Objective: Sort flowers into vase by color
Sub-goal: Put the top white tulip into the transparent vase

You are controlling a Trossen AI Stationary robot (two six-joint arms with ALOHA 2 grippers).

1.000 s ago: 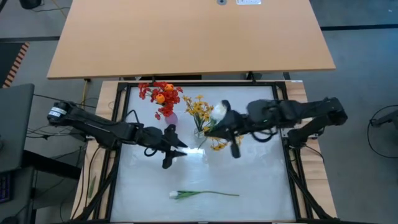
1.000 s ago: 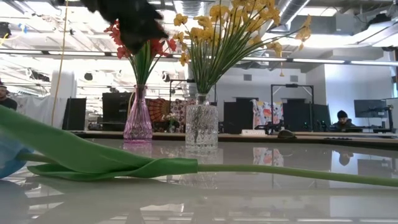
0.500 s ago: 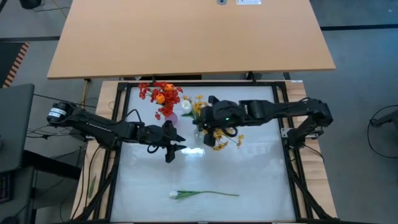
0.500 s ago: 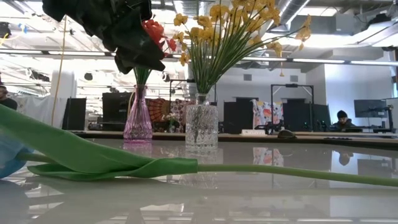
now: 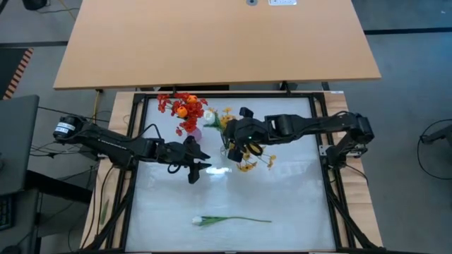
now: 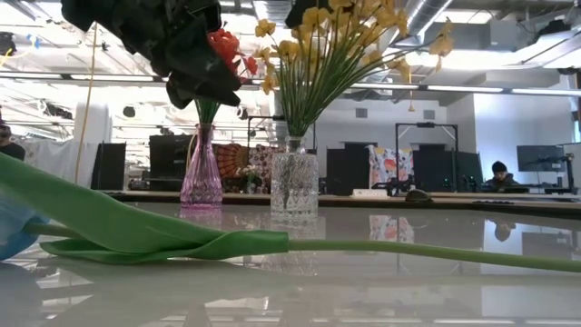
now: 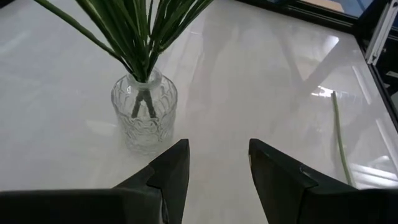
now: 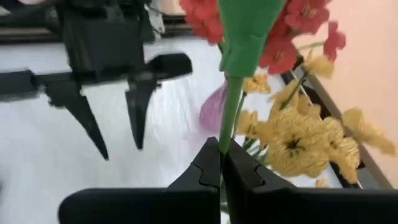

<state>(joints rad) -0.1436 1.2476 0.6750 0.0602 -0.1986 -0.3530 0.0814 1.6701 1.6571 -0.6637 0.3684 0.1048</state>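
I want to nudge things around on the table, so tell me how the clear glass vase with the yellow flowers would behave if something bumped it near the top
The clear glass vase would probably tip. It is narrow, and the yellow flowers fan out tall and wide above it, so it looks top-heavy. The glossy table may let it slide first. Being glass, it looks fragile if it falls.

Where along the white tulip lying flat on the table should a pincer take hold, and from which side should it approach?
Grip the white tulip on its bare stem, away from the bloom and leaf. Come straight down from above, fingers either side of the stem: it lies flat on the table with open space around it, so no side approach fits under it.
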